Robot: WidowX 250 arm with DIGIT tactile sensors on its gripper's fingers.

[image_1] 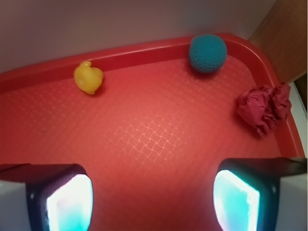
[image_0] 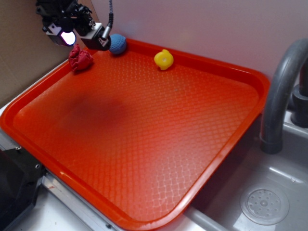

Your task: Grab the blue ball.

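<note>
On my outside camera, the claw [image_0: 91,38] hangs over the far left corner of the orange tray [image_0: 144,192]. From the wrist camera I see its two fingers [image_1: 60,199] spread wide at the bottom corners of the picture, with bare tray floor between them and nothing in their grip.

Going left to right on the outside view: the dark red crumpled lump [image_0: 80,58] lies just under the claw, near the tray's left rim. Next to it, hard against the back rim and partly hidden behind the claw's finger, is the blue ball [image_0: 118,44]. I cannot tell from this angle whether the finger touches the ball. Further right along the same back rim sits the yellow toy [image_0: 163,59], apart from the ball. Past the tray's right edge stands a grey tap [image_0: 281,96] over a sink [image_0: 269,192].

On the wrist view the order flips: yellow toy [image_1: 88,78] at left, blue ball [image_1: 207,53] in the far corner, red lump [image_1: 263,109] at right. All three lie well ahead of the fingers.
</note>
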